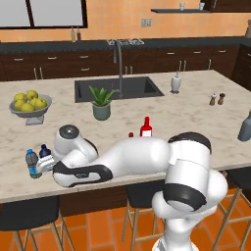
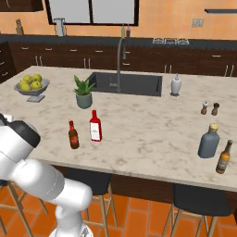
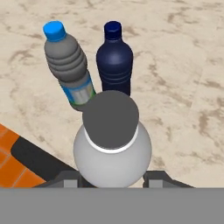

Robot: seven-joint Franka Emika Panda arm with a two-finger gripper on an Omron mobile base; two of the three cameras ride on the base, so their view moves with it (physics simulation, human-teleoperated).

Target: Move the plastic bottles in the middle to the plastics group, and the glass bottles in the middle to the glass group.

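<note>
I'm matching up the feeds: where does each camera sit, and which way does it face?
Left base view: behind the arm on its left, facing the sink; the white arm reaches left toward the blue-labelled bottle.
Right base view: behind on the right, facing the counter; arm at lower left.
Hand view: on the hand, looking along it at the clear plastic bottle.
Both base views share the red bottle.

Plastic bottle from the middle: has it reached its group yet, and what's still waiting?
In hand: the small greyish plastic bottle sits between the gripper fingertips, right beside the blue-labelled bottle and the navy bottle. No sorting looks finished. Left: the brown bottle and the red bottle stand mid-counter, far from the grey-blue glass bottle.
</note>
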